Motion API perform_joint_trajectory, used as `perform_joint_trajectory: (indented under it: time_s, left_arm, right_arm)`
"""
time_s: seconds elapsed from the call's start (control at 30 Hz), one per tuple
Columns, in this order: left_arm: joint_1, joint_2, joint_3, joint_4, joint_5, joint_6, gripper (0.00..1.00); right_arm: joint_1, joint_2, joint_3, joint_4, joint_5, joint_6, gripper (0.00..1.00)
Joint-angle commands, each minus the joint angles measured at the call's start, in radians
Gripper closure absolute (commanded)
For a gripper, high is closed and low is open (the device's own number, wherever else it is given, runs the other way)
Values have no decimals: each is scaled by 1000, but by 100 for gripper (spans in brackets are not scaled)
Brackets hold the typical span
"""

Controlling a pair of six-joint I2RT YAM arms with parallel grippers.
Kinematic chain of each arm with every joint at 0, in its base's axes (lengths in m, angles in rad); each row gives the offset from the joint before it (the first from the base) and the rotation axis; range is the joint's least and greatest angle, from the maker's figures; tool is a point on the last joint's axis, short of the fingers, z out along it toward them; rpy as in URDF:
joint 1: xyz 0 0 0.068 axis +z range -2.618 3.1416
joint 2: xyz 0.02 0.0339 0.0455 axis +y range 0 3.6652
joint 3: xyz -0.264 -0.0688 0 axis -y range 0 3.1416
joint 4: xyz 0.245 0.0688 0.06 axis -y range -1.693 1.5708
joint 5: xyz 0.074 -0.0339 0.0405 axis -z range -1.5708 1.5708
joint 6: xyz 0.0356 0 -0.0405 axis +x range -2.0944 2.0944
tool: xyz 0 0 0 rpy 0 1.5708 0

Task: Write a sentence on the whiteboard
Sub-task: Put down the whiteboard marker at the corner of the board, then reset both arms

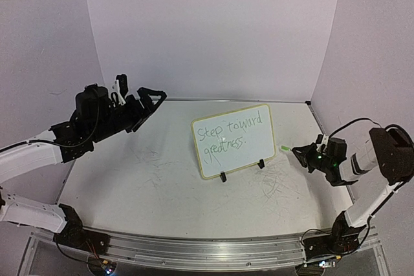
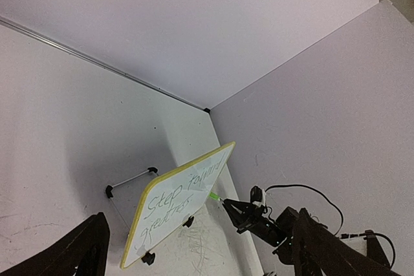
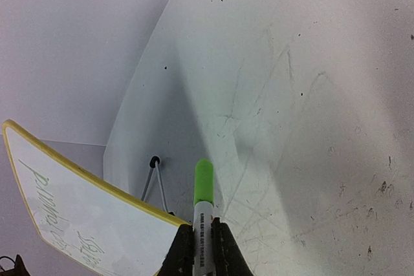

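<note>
Scuffed white table (image 1: 129,185) enclosed by plain pale walls, with grey scribble marks on the surface ahead of the right arm. The whiteboard (image 1: 257,151) stands near the centre on its wire stand, leaning back and facing the arms. The sentence (image 1: 226,135) on it reads "Step toward greatness." in two slanted lines and ends in a full stop. The right gripper (image 1: 297,152) is clamped tight on a green-ended marker (image 1: 284,149). The green end points at the board's right edge, close to it but apart from it. The left gripper (image 1: 139,92) hangs over the far left of the table, jaws spread fully, nothing in them. Assessment: writing appears complete and the step in hand is the finish. The next move calls for taking the marker clear without brushing the board or smearing the ink.
</note>
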Motion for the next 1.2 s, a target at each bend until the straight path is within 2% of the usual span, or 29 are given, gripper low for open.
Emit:
perform_joint_trajectory:
  time_s: [0.0,0.2,0.57,0.67,0.77,0.87,0.9,1.07,1.17]
  left_arm:
    - [3,-40,-11,14,8,29,1]
    - [3,-52,-10,13,1,54,1]
    - [3,-67,13,4,-19,111,1]
    - [3,-70,32,-23,-43,147,1]
    - [3,-78,51,-56,-102,197,1]
    - [2,-75,85,-88,-153,264,1]
    - [3,-74,94,-92,-169,281,1]
    - [2,-63,189,-163,-242,411,1]
    - [2,-59,263,-200,-264,490,1]
  right_arm:
    - [-4,43,-7,103,2,-4,93]
    - [-3,38,-18,54,32,-37,84]
    - [-4,-156,-2,-294,193,-152,64]
    - [-3,-256,15,-470,299,-163,54]
    - [-3,-393,37,-655,417,-168,39]
    - [-2,-532,73,-818,502,-208,9]
    - [-3,-578,86,-867,520,-219,6]
    - [-3,-809,180,-1096,584,-272,2]
    - [-2,-941,304,-1190,526,-366,2]
